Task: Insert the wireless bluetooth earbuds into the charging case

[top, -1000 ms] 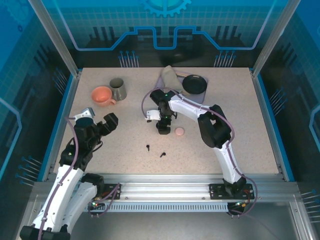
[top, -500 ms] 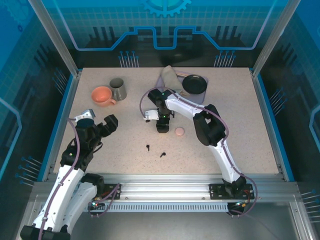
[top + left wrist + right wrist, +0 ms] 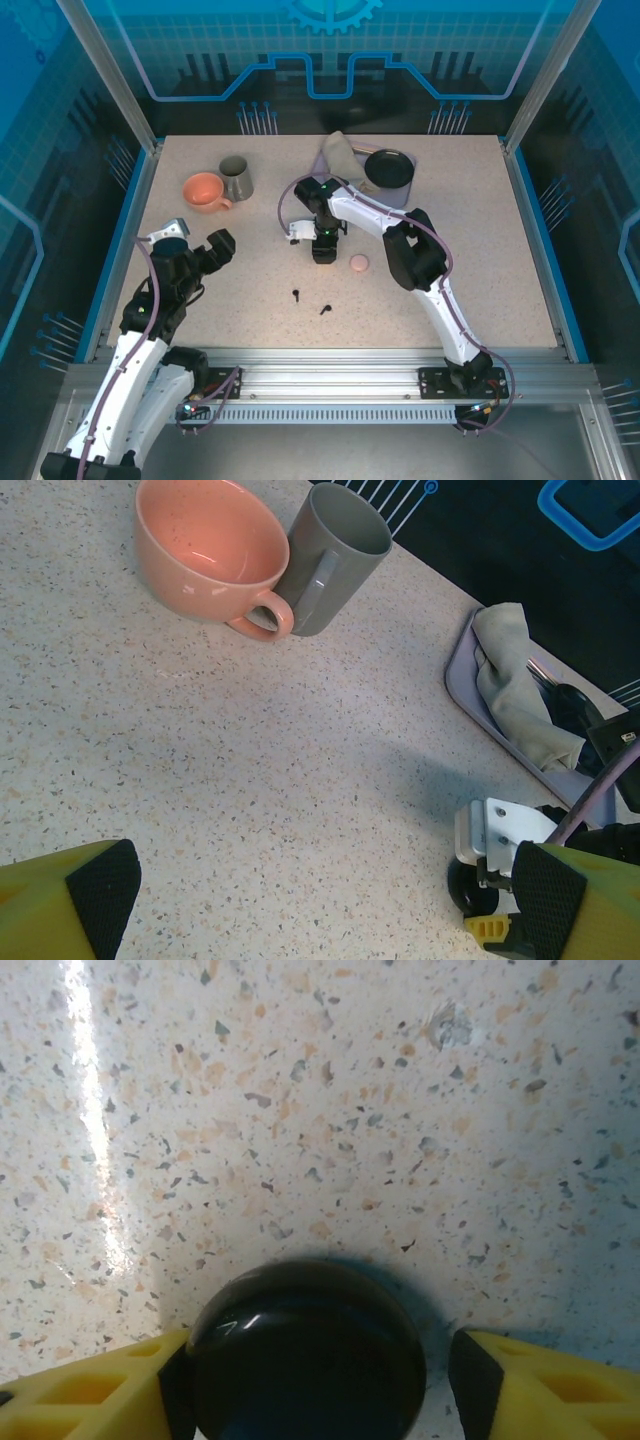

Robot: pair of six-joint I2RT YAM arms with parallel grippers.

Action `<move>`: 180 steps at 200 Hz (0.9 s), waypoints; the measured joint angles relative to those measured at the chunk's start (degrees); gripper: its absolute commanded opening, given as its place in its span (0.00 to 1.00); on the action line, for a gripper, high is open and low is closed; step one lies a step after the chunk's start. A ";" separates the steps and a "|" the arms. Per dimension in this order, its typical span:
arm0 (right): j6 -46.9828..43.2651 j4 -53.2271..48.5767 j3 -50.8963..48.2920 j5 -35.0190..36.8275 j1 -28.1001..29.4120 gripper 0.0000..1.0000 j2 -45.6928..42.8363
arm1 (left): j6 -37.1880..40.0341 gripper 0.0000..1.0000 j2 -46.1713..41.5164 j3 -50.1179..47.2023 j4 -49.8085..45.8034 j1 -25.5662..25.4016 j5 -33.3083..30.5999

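Centrally, right fingers (image 3: 90, 1390) loosely bracket the black case (image 3: 310, 1360); left fingers (image 3: 60, 900) spread above tabletop (image 3: 250, 760).

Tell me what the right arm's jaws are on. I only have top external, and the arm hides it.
Observer: Right wrist camera shows a round glossy black case on the speckled table, sitting between the right gripper's jaws.
Operator: Clamped?
Observer: Not yet. One pad touches it; a shadowed sliver shows on the other side.
Operator: Left arm?
Observer: Left gripper has its jaws wide open, nothing between them.
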 measured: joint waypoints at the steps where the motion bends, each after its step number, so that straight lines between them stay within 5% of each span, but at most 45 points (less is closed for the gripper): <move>1: 0.00 0.00 0.02 0.00 0.00 0.66 0.00 | 0.00 0.99 0.00 0.00 0.00 0.00 0.00; 103: -0.17 1.01 -1.46 -0.79 -0.15 0.53 -1.07 | -0.02 0.99 0.00 0.00 0.02 0.04 1.62; 180: 0.20 9.46 -18.01 -3.28 -1.33 0.51 -18.43 | -0.11 0.96 3.06 0.00 1.90 0.07 13.33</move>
